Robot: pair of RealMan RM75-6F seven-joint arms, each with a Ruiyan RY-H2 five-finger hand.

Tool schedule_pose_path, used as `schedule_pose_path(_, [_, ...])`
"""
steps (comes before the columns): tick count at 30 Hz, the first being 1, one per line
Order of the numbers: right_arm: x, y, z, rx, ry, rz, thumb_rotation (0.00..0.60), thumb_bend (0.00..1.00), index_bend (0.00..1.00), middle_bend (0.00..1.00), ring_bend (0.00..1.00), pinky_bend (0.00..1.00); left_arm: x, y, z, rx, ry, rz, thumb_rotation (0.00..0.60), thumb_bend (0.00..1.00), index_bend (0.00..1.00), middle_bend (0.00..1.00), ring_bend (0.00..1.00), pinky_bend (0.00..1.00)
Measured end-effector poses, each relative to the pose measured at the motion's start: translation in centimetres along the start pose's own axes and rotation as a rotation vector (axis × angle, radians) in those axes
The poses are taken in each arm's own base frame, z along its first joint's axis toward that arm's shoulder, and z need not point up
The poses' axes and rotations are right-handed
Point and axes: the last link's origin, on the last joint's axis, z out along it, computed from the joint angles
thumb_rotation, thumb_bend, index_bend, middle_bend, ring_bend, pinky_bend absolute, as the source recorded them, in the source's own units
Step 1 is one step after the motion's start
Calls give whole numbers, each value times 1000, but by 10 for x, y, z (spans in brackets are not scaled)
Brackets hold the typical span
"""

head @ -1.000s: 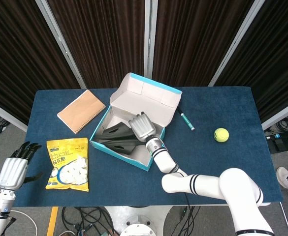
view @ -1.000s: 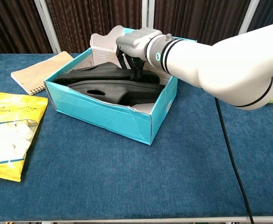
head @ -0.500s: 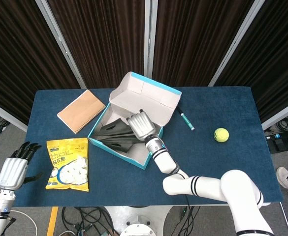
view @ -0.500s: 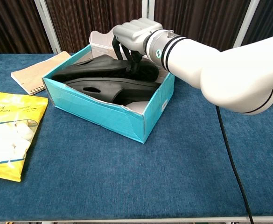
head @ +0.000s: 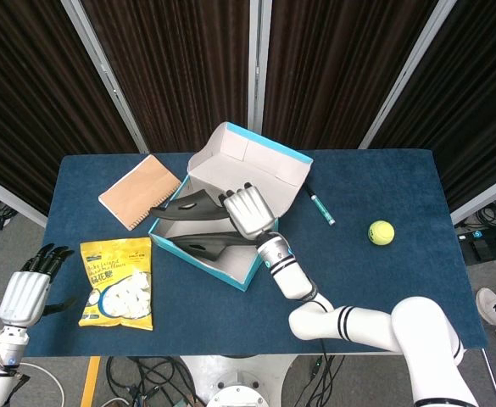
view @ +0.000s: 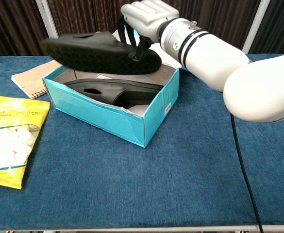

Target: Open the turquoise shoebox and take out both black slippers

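— Shoebox [view: 108, 116] position and state? 
— Turquoise, standing open on the blue table [head: 383, 280] near its middle; its lid [head: 248, 161] is tipped back toward the curtains; one black slipper [view: 115, 92] is seen lying inside along the floor of the box.

— And the other slipper [view: 98, 51]? 
— Held clear above the box, roughly level, its toe end pointed toward the notebook [head: 140, 191]; it is gripped at the heel end by the right hand [view: 144, 17], whose fingers [view: 125, 29] are curled down around the slipper's edge.

— The left hand [head: 25, 288]? 
— Seen only at the lower left corner of the head view, off the table's edge; nothing is held in it and its fingers are spread apart.

— What else is laid out? 
— A yellow snack bag [head: 118, 282] is placed left of the box; a teal marker [head: 320, 208] lies just right of the lid; a tennis ball [head: 381, 231] sits well apart, toward the right edge.
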Motion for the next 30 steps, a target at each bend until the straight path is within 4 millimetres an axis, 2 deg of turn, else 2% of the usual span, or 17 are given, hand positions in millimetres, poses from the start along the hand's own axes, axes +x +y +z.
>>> schedule_pose_path(9, [28,16,-16,-15,126,43,600,402,872,751,614,465,1,4,2,-6,2,4,600,87,188,156,92,303])
schedule_pose_path(15, [47,37,-46,-37,201,41,600,401,874,752,615,465,2,8,4,-17,3,2,600,88,188,156,92,302])
schedule_pose_path(19, [50,63,-85,-89,208,27,600,400,874,752,615,465,2,12,6,-26,4,5,600,88,188,156,92,303])
schedule_pose_path(25, [41,97,-149,-180,206,-8,600,400,874,752,615,465,2,18,7,-42,0,9,600,88,188,156,92,302])
schedule_pose_path(30, [29,113,-193,-245,189,-15,600,399,874,752,615,465,1,23,7,-55,0,8,600,87,188,156,92,303])
